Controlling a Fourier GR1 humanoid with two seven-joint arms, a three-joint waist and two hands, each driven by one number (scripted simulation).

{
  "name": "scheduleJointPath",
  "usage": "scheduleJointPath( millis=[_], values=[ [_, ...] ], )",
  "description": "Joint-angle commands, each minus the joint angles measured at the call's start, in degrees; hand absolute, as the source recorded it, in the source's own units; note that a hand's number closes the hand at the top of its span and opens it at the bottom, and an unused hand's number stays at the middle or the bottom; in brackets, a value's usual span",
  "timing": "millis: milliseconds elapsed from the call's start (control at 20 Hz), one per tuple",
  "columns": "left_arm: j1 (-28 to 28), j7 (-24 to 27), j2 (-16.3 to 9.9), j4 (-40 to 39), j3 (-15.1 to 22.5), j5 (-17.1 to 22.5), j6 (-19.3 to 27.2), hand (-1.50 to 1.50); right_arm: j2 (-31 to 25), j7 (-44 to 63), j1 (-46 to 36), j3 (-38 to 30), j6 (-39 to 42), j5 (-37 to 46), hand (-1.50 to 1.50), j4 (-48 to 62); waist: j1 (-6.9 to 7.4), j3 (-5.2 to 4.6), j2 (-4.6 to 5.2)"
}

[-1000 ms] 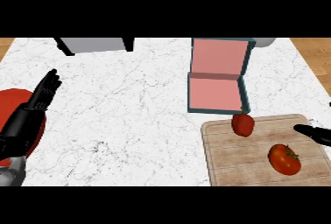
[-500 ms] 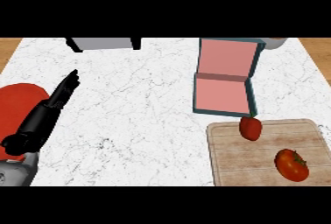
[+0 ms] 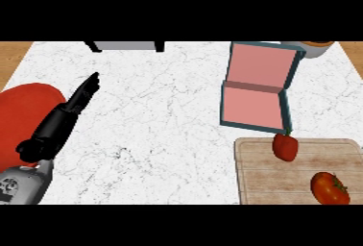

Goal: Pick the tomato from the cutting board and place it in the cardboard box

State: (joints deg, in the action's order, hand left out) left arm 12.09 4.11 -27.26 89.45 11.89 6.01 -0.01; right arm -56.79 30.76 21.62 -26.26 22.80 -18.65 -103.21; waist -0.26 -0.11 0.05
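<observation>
Tomato [image 3: 330, 187] on cutting board [image 3: 284, 185], 4 o'clock: round, smooth, soft; cup around widest part. My left robot hand [image 3: 71, 110] straight-fingered, empty; right unseen.

Was a kitchen: white marble counter [image 3: 163, 125], wooden cutting board [image 3: 284, 175] w/ tomato [image 3: 330, 188] & red pepper [image 3: 285, 147], far right of left hand [image 3: 64, 120].

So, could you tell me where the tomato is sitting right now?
In the head view the tomato lies at the lower right, on the cutting board, toward its near right corner, with a red pepper further up the board, nearer the open box.
</observation>
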Motion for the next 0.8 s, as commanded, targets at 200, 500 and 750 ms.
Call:
scheduleJointPath(
  millis=[200, 500, 750],
  values=[
    [3.89, -0.34, 1.91, -3.05, -0.18, -1.13, -1.35, 0.0, -8.52, 15.91, -9.96, 10.52, 7.42, -6.45, -1.5, -1.61, 1.7, 0.03, 0.48],
    [-0.38, 2.26, 2.57, -1.4, -0.61, -2.99, -1.55, 0.0, -10.49, 30.4, -18.13, 15.95, 7.48, -16.01, -1.5, -3.43, 1.39, 0.02, 0.13],
    [-0.76, 0.55, 1.95, 0.41, -1.54, -3.24, -2.9, 0.0, -6.82, 33.52, -21.43, 25.05, 1.11, -13.19, -1.5, -4.53, 1.61, 0.07, 0.04]
  ],
)
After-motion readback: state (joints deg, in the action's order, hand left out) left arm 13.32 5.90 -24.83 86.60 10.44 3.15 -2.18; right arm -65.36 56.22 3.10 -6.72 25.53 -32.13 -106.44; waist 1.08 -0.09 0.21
